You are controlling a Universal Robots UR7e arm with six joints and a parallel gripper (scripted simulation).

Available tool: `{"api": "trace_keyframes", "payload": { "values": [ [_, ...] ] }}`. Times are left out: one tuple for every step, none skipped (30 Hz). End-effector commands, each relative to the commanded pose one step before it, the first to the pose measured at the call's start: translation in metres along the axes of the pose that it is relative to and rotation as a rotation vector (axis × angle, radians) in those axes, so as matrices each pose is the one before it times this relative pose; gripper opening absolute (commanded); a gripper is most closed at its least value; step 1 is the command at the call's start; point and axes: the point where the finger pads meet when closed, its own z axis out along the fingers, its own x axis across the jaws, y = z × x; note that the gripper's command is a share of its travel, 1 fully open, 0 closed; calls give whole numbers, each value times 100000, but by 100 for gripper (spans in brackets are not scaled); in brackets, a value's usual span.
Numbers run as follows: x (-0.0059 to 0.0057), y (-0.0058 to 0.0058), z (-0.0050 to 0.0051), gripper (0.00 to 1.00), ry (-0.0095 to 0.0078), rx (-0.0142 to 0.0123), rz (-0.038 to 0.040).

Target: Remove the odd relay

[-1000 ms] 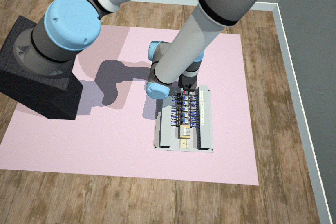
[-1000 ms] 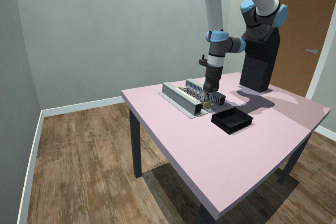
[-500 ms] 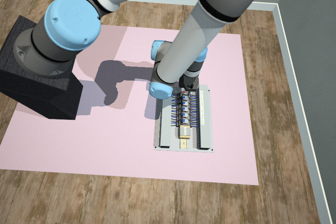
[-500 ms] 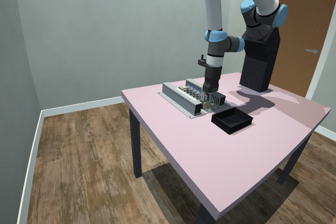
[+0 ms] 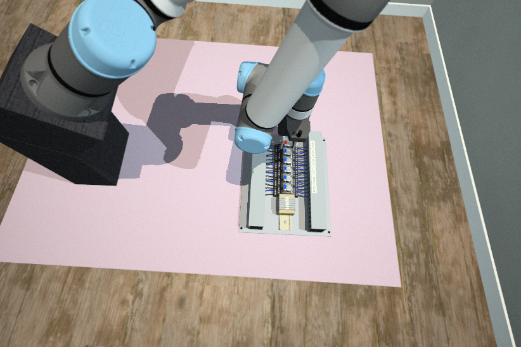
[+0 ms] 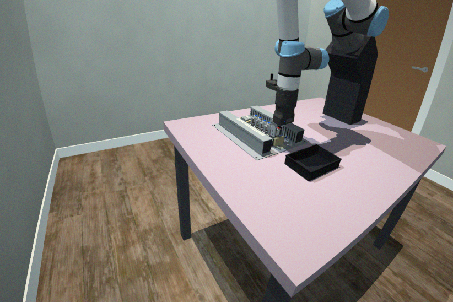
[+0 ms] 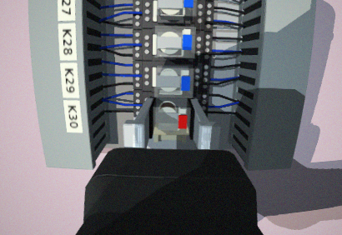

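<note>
I've got the gripper (image 5: 289, 140) (image 6: 281, 125) (image 7: 171, 111) clamped on the red-button relay (image 5: 286, 143) (image 7: 170, 117), the odd one out vs the blue ones, at the K30 end of the row. Looks like it's in or just over its socket; can't tell how far up it is. K29 relay (image 7: 170, 80) sits right beside it, w/ its blue button. Relay panel (image 5: 269, 230) (image 6: 257, 157) looks flat on the table (image 5: 173, 234) (image 6: 302, 211), black parts tray (image 6: 312, 163) just off its near end in the ext. view, no relay visible in it. Step in hand, I'd say: the pull. Next move: slow, straight up, prob. w/ a small rock if it sticks, watching that the panel doesn't lift w/ it & K29 isn't dragged or tipped. Once it's fully clear, carry over to tray & release low.
</note>
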Motion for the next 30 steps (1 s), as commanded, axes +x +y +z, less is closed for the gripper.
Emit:
{"api": "trace_keyframes", "payload": {
  "values": [
    [-57, 10, -34, 0, 516, -4, -17],
    [0, 0, 0, 0, 0, 0, 0],
    [0, 0, 0, 0, 0, 0, 0],
    [-8, 0, 0, 0, 271, 0, 1],
    [-9, 0, -1, 0, 302, 0, 0],
    [-9, 0, -2, 0, 313, 0, 0],
    [-9, 0, -2, 0, 302, 0, 0],
    [-8, 0, -3, 0, 271, 0, 0],
    [-6, 0, -2, 0, 221, 0, 0],
    [-5, 0, -2, 0, 161, 0, 0],
    [-3, 0, -1, 0, 97, 0, 0],
    [-1, 0, -1, 0, 42, 0, 0],
    [0, 0, 0, 0, 7, 0, 0],
    [0, 0, 0, 0, -10, 0, 0],
    [1, 0, 1, 0, -60, 0, 0],
    [3, 0, 1, 0, -139, 0, 0],
    [4, 0, 1, 0, -230, 0, 1],
    [6, 0, 1, 0, -317, 0, 1],
    [0, 0, 0, 0, 0, 0, 0],
    [0, 0, 0, 0, 0, 0, 0],
    [8, 0, 1, 0, -387, 0, 1],
    [9, 0, 0, 0, -433, 0, 0],
    [9, 0, -2, 0, -448, 0, 0],
    [9, 0, -3, 0, -433, 0, 0],
    [8, 0, -4, 0, -387, 0, -1],
    [7, 0, -4, 0, -317, 0, -1],
    [5, 0, -3, 0, -230, 0, -1],
    [3, 0, -2, 0, -139, 0, -1],
    [1, 0, -1, 0, -60, 0, 0],
    [0, 0, 0, 0, -10, 0, 0]
  ]
}}
